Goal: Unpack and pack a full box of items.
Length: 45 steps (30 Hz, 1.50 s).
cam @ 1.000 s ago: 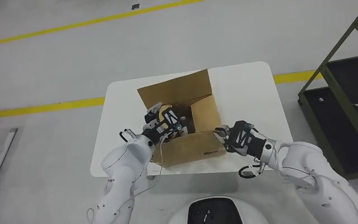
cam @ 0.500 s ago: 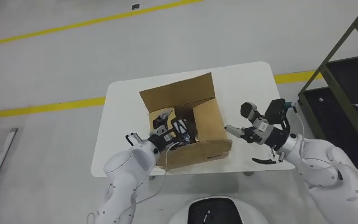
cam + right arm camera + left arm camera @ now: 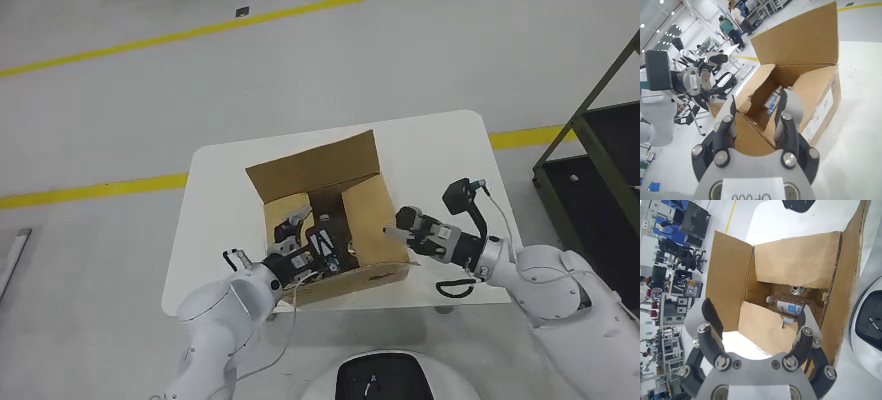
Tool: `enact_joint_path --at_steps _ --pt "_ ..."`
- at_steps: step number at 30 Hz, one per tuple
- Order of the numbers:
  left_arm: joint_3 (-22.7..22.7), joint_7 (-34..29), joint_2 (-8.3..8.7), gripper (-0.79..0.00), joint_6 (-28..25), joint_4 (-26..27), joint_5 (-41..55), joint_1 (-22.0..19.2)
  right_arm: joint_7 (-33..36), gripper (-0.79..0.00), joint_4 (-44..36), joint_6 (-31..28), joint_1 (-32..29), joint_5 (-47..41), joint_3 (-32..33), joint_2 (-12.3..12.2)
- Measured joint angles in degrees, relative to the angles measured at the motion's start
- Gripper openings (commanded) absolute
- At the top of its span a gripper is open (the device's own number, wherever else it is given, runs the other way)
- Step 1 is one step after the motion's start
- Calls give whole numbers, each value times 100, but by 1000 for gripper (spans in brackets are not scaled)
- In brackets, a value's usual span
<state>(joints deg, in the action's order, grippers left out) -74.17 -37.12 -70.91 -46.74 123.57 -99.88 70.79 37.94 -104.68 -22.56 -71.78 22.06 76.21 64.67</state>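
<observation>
An open cardboard box stands mid-table with its flaps up. Inside lie a clear plastic bottle with a blue and white label, a metal flange and small spray bottles. My left gripper hangs open over the box's near side, its fingers straddling the torn left flap without gripping it. My right gripper is open at the box's right near corner; in the right wrist view the right gripper straddles the ragged flap edge. The box's floor is partly hidden by flaps.
The white table has bare surface to the right of and behind the box. A dark metal rack stands off the table's right end. My left arm's wrist shows beside the box in the right wrist view.
My right gripper swung out to the right, away from the box, then came back to its right near corner. My left gripper shifted slightly toward the box's near wall. The box turned a little.
</observation>
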Motion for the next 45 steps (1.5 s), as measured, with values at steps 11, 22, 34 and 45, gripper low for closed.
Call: enact_joint_path --at_steps 11,22,34,45 --pt "-116 28 49 0 195 64 61 118 817 -785 182 -656 17 -251 -190 -74" --pt "-235 -5 65 0 684 -62 188 37 1237 -785 291 -1261 -95 345 -390 -169" --pt "-182 77 56 0 1000 -173 271 8 -1208 -785 -16 -627 -577 1420 98 -152" --pt "-182 77 56 0 1000 -173 271 8 -2155 -785 502 759 -851 2354 -209 -48"
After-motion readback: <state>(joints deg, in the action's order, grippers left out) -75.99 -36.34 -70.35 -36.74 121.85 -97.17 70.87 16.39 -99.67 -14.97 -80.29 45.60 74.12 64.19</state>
